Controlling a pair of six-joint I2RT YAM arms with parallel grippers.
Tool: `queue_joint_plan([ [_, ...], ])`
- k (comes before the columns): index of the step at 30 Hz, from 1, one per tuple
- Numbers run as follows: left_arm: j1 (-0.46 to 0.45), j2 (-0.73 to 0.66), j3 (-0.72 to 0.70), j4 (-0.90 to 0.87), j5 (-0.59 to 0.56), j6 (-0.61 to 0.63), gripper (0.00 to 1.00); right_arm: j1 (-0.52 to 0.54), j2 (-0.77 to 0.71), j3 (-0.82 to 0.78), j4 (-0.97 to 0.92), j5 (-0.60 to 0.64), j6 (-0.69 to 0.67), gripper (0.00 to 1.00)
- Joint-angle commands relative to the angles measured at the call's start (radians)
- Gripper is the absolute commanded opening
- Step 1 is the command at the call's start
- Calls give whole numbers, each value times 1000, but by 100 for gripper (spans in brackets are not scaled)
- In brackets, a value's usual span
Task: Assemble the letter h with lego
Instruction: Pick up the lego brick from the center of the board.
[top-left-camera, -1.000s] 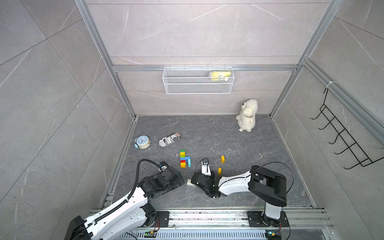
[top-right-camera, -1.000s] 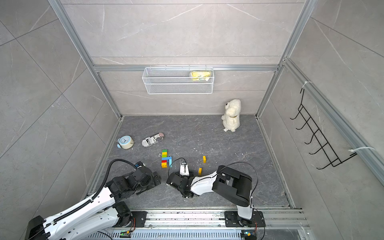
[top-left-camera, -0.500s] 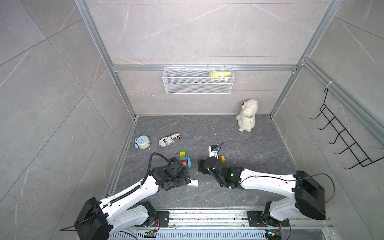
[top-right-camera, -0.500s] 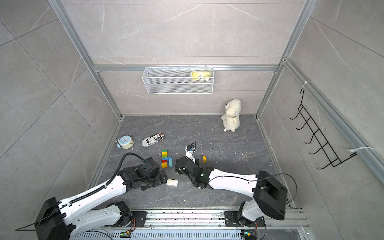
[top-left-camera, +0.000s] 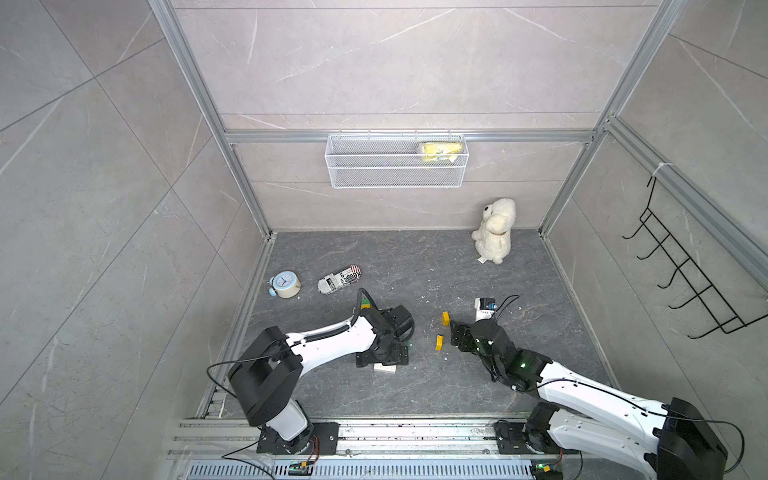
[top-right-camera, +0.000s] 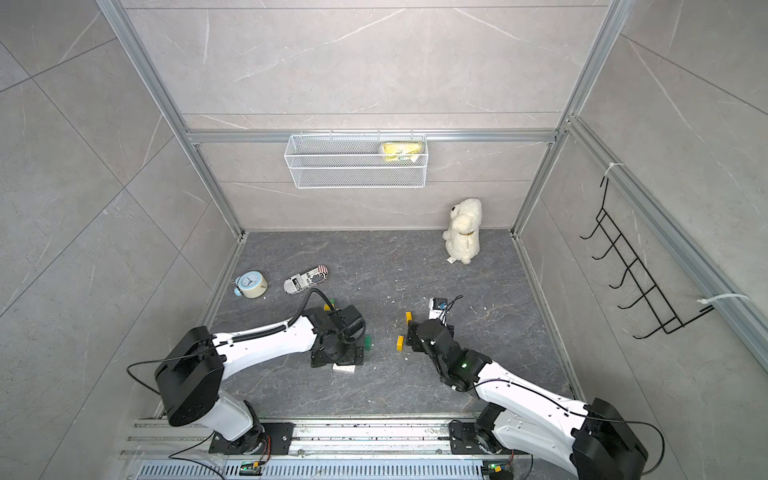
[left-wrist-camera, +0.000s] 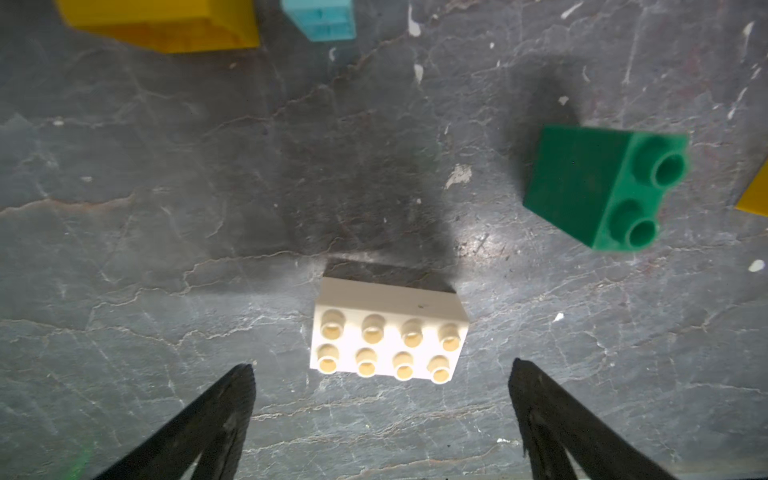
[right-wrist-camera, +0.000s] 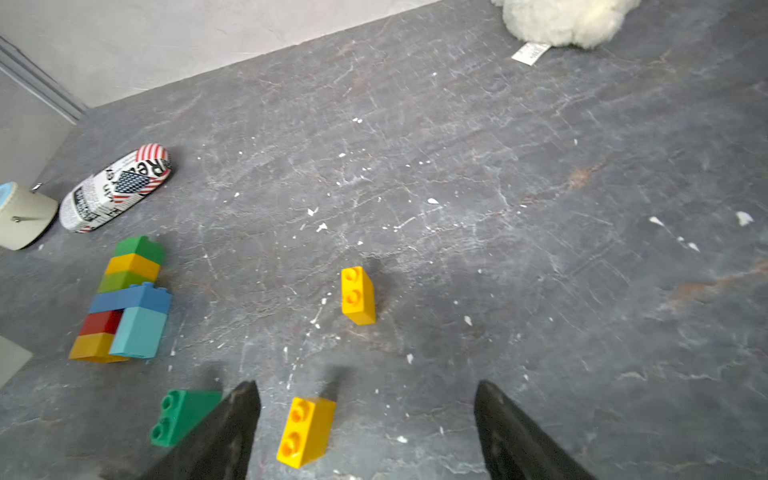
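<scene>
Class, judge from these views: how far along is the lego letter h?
Done: a joined stack forms one column with a blue crosspiece and a light blue leg. In hand: nothing; the left tool stands open over the white brick, the right tool open by the nearer yellow brick. Left: those, the farther yellow brick and a green brick lie loose.

**Both arms low among the bricks**

My left end effector (top-right-camera: 337, 359) hangs over a white brick (top-right-camera: 344, 368), with a green brick (top-right-camera: 368, 341) just beside it. My right end effector (top-right-camera: 409, 337) is just beside two yellow bricks (top-right-camera: 400, 343), which lie apart on the desk (top-right-camera: 374, 266). Farther back stand a clock (top-right-camera: 250, 284) and a plush toy (top-right-camera: 463, 230). A wire basket (top-right-camera: 357, 176) hangs on the wall.
</scene>
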Motion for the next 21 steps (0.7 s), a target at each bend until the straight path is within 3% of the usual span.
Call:
queue_joint_plan([
  [1,-28,70,85,-101,-32,45,97,-21,-41,-4,60,13,-29,84],
  [9,-48,162,134,-137,-38,37,93,-68,-68,-9,33,-51,1,84],
  [21,-38,61,82,-109,-20,29,96,-105,-48,-7,31,-119,28,84],
])
